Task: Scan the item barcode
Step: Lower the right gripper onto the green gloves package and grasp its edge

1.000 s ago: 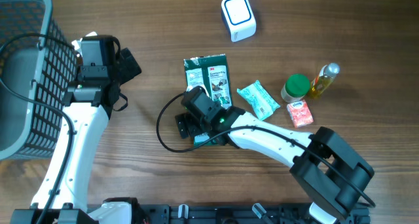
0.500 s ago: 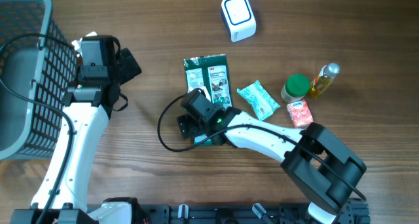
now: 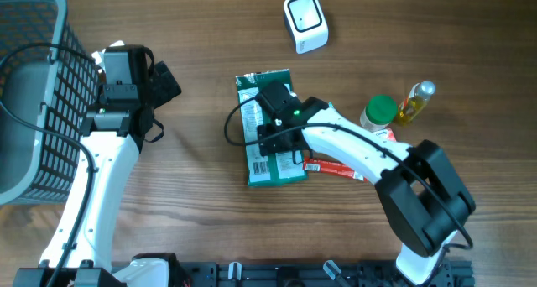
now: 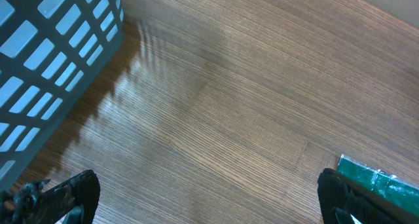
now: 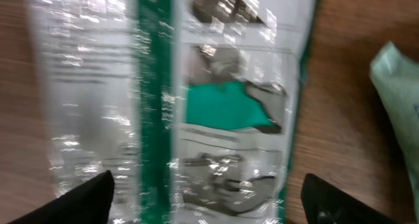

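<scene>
A green and silver packet [image 3: 270,165] lies flat mid-table, with a white barcode label showing on its near end. My right gripper [image 3: 279,127] hovers over its middle. In the right wrist view the gripper [image 5: 209,204] is open, its dark fingertips [image 5: 85,198] either side of the shiny packet [image 5: 216,106], holding nothing. The white scanner [image 3: 304,20] sits at the far edge. My left gripper [image 3: 159,102] is open over bare wood beside the basket. In its wrist view [image 4: 209,198] nothing lies between the fingers, and the packet's corner [image 4: 386,185] shows at the lower right.
A grey mesh basket [image 3: 33,94] stands at far left. Right of the packet are a red wrapper [image 3: 331,165], a green-lidded jar [image 3: 379,111], a yellow bottle [image 3: 415,101] and a pink pack [image 3: 388,134]. A mint pouch [image 5: 399,86] lies close to the right fingertip.
My right gripper has swung from the packet's near-left corner to over its middle, uncovering the barcode end and the red wrapper. The left arm has not moved.
</scene>
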### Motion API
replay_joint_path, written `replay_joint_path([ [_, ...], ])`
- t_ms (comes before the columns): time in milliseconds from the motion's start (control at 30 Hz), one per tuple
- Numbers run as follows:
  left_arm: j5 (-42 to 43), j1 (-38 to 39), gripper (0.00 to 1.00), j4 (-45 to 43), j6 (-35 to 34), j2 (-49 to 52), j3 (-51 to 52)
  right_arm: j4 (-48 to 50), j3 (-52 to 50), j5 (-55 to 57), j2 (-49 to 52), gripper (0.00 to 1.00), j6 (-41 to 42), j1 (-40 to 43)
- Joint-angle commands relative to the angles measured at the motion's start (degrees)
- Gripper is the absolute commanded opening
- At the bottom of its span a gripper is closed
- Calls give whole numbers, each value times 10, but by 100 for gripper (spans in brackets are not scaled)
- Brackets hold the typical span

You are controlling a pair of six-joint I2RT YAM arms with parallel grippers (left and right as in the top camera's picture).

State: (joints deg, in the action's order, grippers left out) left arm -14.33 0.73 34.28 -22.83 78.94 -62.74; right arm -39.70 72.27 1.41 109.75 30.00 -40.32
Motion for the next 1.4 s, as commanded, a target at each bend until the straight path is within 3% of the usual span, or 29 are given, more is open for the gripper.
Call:
replay_joint_path([
  [0, -7, -2, 100, -2, 1, 0, -2, -11, 2, -28, 17, 87, 20, 13],
  [300, -7, -2, 100, -2, 1, 0, -2, 28, -7, -60, 75, 79, 17, 3],
  [400, -7, -2, 100, -2, 0, 0, -2, 31, -7, -47, 93, 70, 17, -3],
  [567, -7, -2, 100, -2, 1, 0, -2, 23, 27, 83, 92, 76, 36, -45],
  [733, -7, -2, 100, -2, 0, 0, -2, 1, 73, 78, 92, 84, 83, -45],
  [1033, -7, -2, 100, -2, 1, 0, -2, -3, 57, 97, 129, 84, 122, -76],
  [1067, -7, -2, 100, -2, 0, 0, -2, -2, 57, 92, 138, 71, 121, -76],
  [1167, -7, -2, 100, -2, 1, 0, -2, 7, 59, 42, 121, 17, 97, -64],
  [1233, -7, -2, 100, -2, 1, 0, -2, 1, 64, 30, 53, 4, 20, -37],
  [1367, -7, -2, 100, -2, 0, 0, -2, 19, 64, 30, -135, 5, -167, -22],
])
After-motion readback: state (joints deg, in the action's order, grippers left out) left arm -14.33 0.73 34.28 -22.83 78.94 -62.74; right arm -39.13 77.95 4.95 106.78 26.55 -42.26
